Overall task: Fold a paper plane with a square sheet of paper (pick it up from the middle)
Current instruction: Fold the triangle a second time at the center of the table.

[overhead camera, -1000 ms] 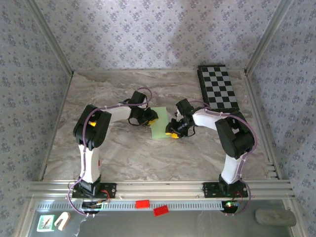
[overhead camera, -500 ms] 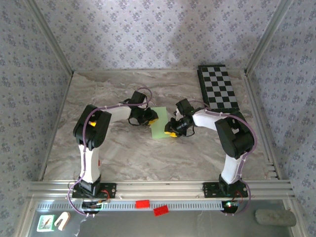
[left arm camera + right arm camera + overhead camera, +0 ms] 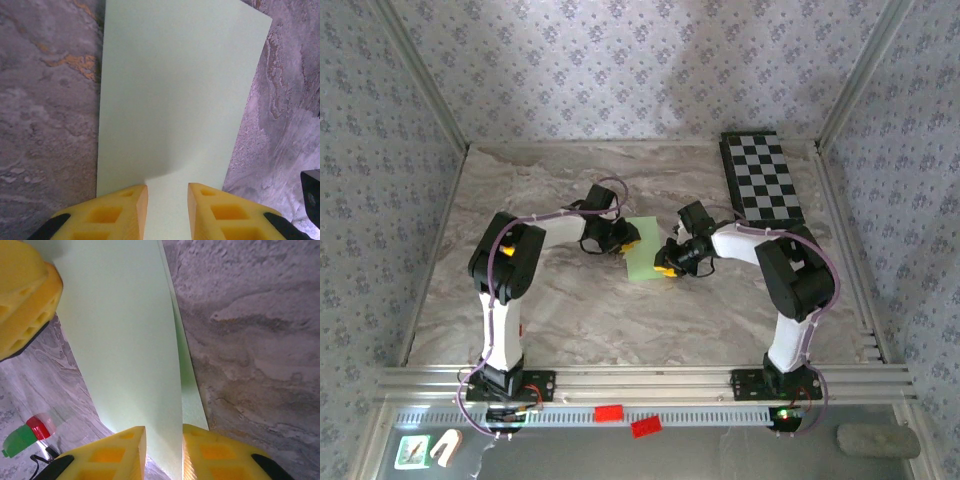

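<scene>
**So, both grippers are parked on the half-folded sheet**

The sheet of paper point(image 3: 641, 260) sits mid-table between the two arms, on the marble-look table point(image 3: 560, 300). It's well apart from the checkered board point(image 3: 762, 178) at the far right. The paper is thin, matte and pale green. From the wrist views it reads as a long rectangle with crisp straight edges rather than a full square, so I'd guess it's doubled over along a centre fold.

The left gripper point(image 3: 167, 192) comes in from one long side. Its chunky yellow fingers are a little apart, with bare paper showing in the gap, and they look planted on the sheet. My read is that it's there as an anchor, so the slick paper doesn't skate on the smooth stone.

The right gripper point(image 3: 163, 437) is near one short end. In its wrist view the top layer rides a bit above a second green layer peeking out beside it. That raised layer runs straight into the narrow slot between the fingers. I can't tell whether it's actually nipping the paper or just straddling it. If it is gripping, that would explain why the flap stands up, ready to be peeled open or creased over.

Paper this thin will probably buckle if the two ends get pushed together. There's also a small red-and-green block point(image 3: 27, 432) off to the side in that view.
</scene>
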